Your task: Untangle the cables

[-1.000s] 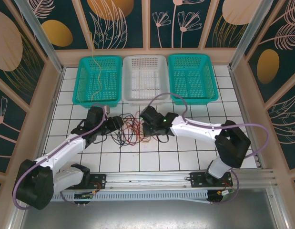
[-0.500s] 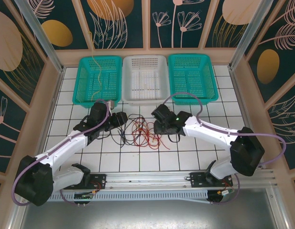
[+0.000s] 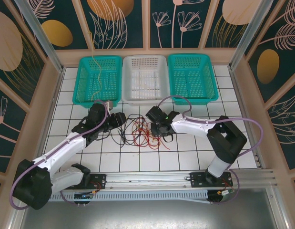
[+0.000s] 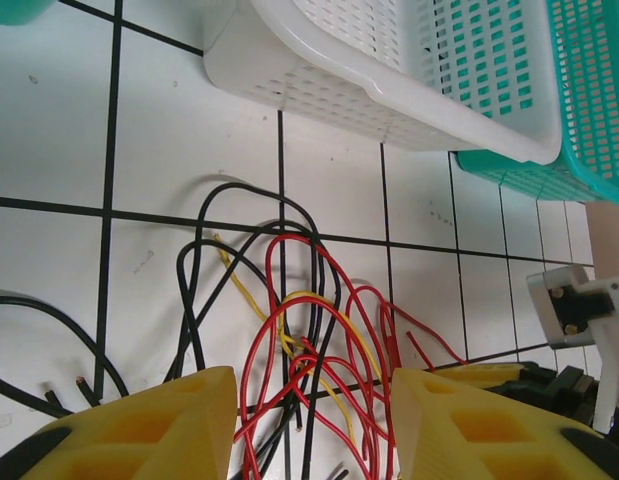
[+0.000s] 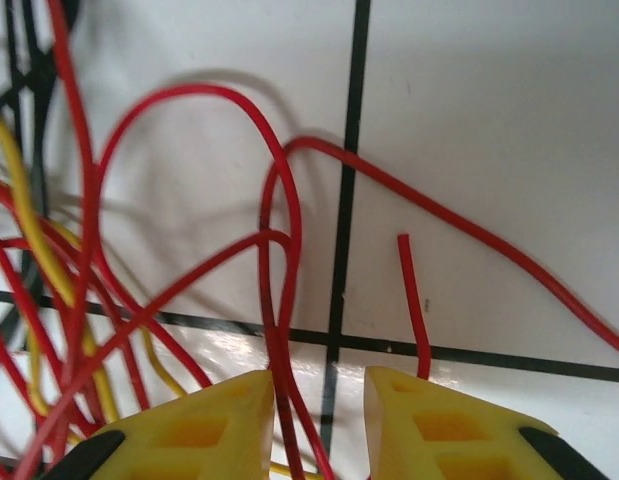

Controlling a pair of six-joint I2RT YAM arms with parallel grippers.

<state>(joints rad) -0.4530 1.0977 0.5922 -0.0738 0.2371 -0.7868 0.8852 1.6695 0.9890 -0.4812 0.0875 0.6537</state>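
Observation:
The cables, thin red, black and yellow wires, lie tangled on the white tiled floor between my two grippers. My left gripper sits at the tangle's left edge and is open. In the left wrist view the cables lie loosely on the floor below the wide gap of the left gripper, touching neither pad. My right gripper hovers low over the tangle's right side. In its wrist view the right gripper is open with a narrow gap, and a red cable runs between the fingers, along the left one.
Three baskets line the back: a teal basket with a thin yellow wire draped in it, a white basket and another teal basket. Tall walls border the floor on both sides. A red free end lies by the right finger.
My right gripper opened, swung right, dragging red loops outward, then came back left over the tangle. The left gripper shifted slightly up and right, still open.

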